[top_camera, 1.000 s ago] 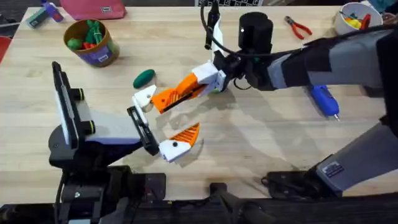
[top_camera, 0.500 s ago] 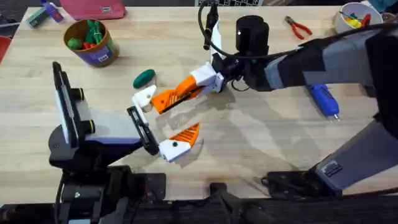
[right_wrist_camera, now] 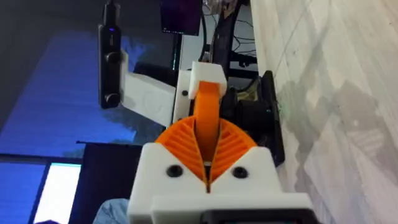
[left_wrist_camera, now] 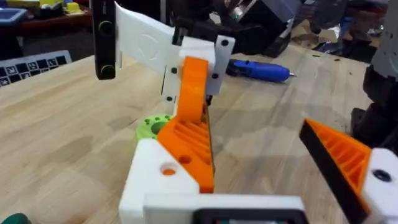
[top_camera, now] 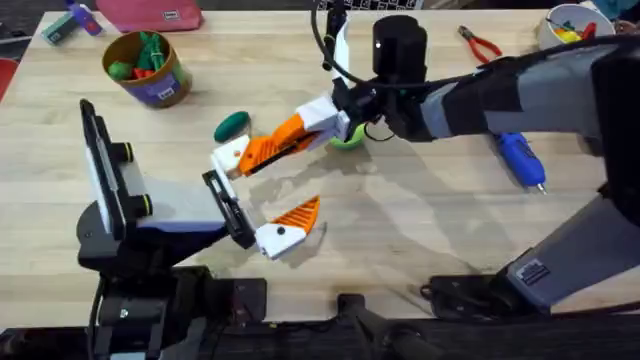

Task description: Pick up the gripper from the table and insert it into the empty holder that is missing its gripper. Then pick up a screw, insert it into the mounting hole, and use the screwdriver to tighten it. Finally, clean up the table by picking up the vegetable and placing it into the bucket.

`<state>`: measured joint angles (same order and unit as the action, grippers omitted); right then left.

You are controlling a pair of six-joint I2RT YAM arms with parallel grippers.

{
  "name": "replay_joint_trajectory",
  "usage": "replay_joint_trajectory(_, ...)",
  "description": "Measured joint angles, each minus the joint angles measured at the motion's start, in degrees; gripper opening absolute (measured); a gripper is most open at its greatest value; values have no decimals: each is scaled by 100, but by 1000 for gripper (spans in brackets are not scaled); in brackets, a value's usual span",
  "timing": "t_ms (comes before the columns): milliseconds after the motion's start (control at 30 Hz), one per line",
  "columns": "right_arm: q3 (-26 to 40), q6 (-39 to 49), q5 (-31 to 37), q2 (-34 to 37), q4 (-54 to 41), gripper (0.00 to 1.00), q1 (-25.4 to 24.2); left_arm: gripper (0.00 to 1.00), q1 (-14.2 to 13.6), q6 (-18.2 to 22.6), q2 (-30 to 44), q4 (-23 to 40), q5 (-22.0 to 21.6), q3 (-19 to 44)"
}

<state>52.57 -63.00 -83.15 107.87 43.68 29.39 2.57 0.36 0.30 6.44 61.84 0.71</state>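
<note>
Presently, right hand [top_camera: 262, 155] clamped on gripper [right_wrist_camera: 207, 113], pressing it into holder [top_camera: 230, 155] — left hand [top_camera: 262, 200] spread, holder on one finger, steadying it above the worktop [top_camera: 420, 230].

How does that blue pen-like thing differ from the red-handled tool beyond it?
The blue pen-shaped electric screwdriver is one straight body with a thin metal tip; the red-handled pliers have two splayed handles meeting at a metal nose. The screwdriver looks thicker and lies nearer the arms' bases; the pliers lie by the far edge. Both rest flat on the wooden table, untouched.
</note>
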Motion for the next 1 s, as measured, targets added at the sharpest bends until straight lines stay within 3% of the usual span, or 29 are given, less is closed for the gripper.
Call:
replay_joint_trajectory(467,82,-92,386,-1,0,9,138,988,0,28,0,-2,-17,0)
replay_joint_trajectory(1000,471,-213,251,342,22,9,267,988,48,4,0,-20,-170,0)
